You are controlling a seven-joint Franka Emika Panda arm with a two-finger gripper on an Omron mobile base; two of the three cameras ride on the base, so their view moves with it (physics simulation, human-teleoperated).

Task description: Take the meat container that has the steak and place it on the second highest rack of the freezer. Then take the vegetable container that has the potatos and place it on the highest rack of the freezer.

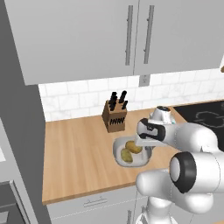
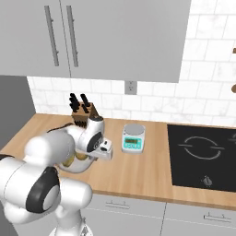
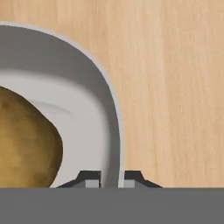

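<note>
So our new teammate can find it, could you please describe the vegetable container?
On the wooden counter, just in front of the knife block, sits the vegetable container. It is a rounded light-grey dish, the one holding yellow-brown potatoes.

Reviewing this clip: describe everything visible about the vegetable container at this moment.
The vegetable container is a rounded oval, light-grey dish with a raised rim, looking like smooth plastic or ceramic. It sits upright on the wooden counter, in front of the knife block. Two yellow-brown potatos lie inside. In the hand view the gripper straddles its rim, one fingertip inside the wall, one outside; the jaws look closed on the rim.
</note>
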